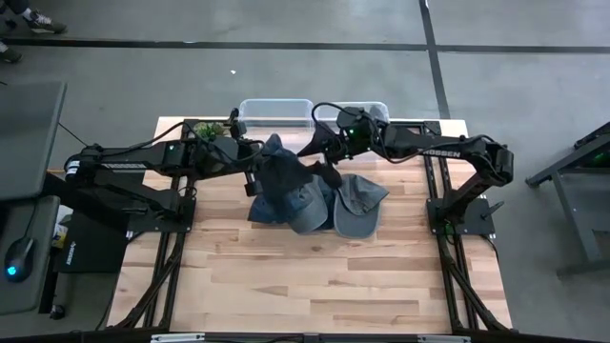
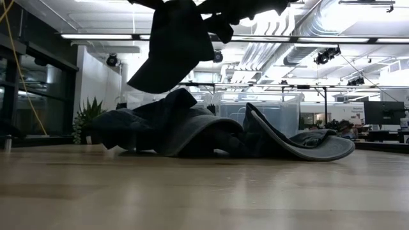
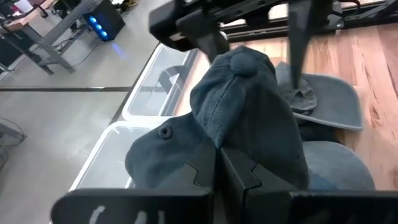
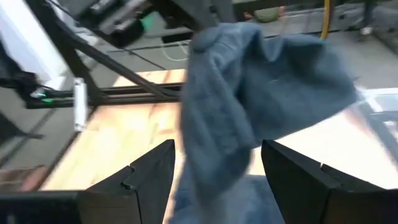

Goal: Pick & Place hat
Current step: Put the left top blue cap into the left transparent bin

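A blue-grey cap (image 1: 284, 171) hangs lifted over the table's far middle; it also shows in the low view (image 2: 171, 48) and the right wrist view (image 4: 249, 81). My left gripper (image 1: 255, 179), reaching in from the table's left, is shut on it. My right gripper (image 1: 324, 162) comes from the right and is open (image 4: 214, 168). Its fingers (image 3: 208, 40) stand on either side of the cap's crown (image 3: 239, 65); no touch shows. A pile of caps (image 1: 329, 205) lies on the table below, brims on the wood (image 2: 307, 150). My left gripper (image 3: 217, 171) pinches the cap's cloth (image 3: 217, 140) between its two shut fingers, low on the crown's side, coming level from the table's left. The cap is lifted clear of the pile and hangs slack, its buttoned top pointing away from the fingers.
Two clear plastic bins (image 1: 276, 110) (image 1: 367, 112) stand along the far edge, just behind the grippers. A potted plant (image 1: 212, 129) sits by the left arm. Bare wood (image 1: 305, 286) spreads over the table's near half.
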